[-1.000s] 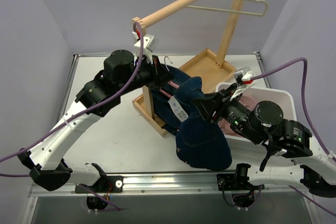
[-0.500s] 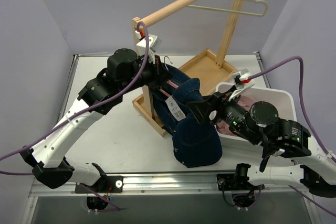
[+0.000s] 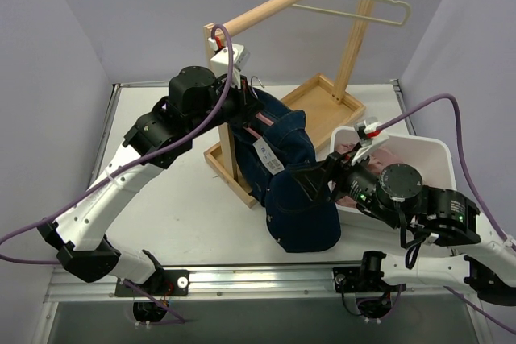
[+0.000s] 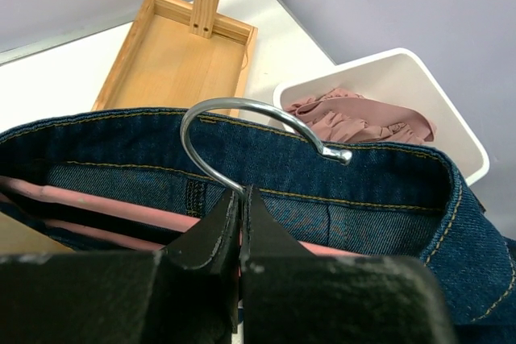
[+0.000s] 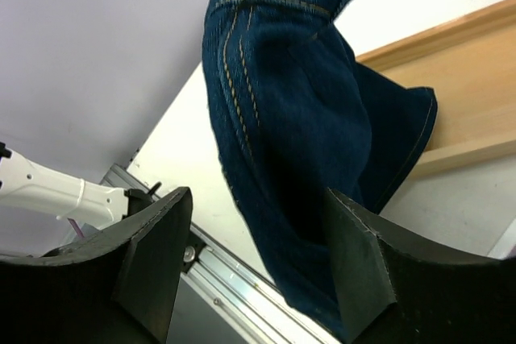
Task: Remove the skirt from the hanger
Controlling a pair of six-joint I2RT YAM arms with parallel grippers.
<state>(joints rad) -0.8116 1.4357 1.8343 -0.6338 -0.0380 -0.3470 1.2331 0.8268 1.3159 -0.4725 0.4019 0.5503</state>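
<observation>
A: Are we reading anything on that white tag?
B: No, we are only seeing dark marks, too small to make out. It is dangling from the dark blue denim garment, which is hanging on the pink hanger
A: What are the jaws doing on the left?
B: The left gripper is pinching its jaws together on the pink hanger, right under the silver hook
A: And on the right?
B: The right gripper is closing its jaws, with denim hanging in the gap between them; we are not able to tell whether it is touching them
A: Where are we finding the skirt?
B: The skirt is hanging on the pink hanger, beside the right arm. The hanger is in the left gripper, inside the skirt's waist
A: What is getting in our way?
B: The denim is covering part of the rack's base and is blocking the bin's left edge from above
</observation>
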